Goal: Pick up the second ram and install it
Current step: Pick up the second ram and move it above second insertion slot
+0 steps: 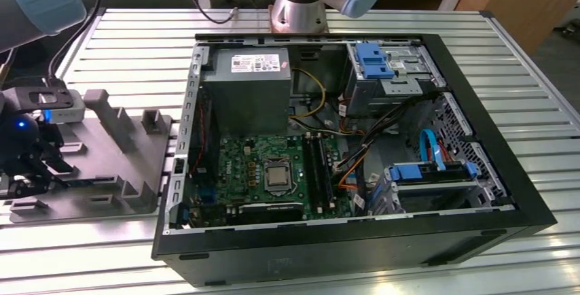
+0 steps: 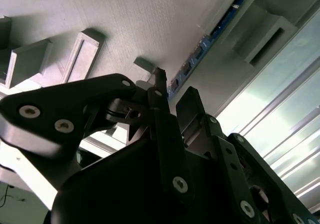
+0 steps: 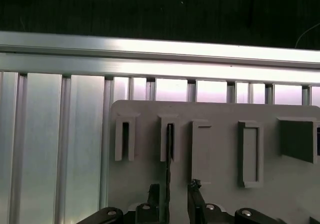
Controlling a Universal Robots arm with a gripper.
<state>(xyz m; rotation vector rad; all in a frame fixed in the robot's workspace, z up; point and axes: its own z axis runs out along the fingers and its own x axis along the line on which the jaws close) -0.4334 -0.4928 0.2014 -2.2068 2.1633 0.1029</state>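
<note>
My jaws (image 3: 174, 185), open and gripping nothing, straddle the second ram (image 3: 169, 144) upright in the grey tray (image 3: 220, 114), nine o'clock of the computer case (image 1: 344, 249); centring evenly seems wise.

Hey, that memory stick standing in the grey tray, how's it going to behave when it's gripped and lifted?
Probably stiff: the second ram shows as a thin straight edge, with no sag, in the grey tray. Likely light, being so slim. Standing on edge in a slotted post, it could tip if the open pincer nudges it sideways.
</note>
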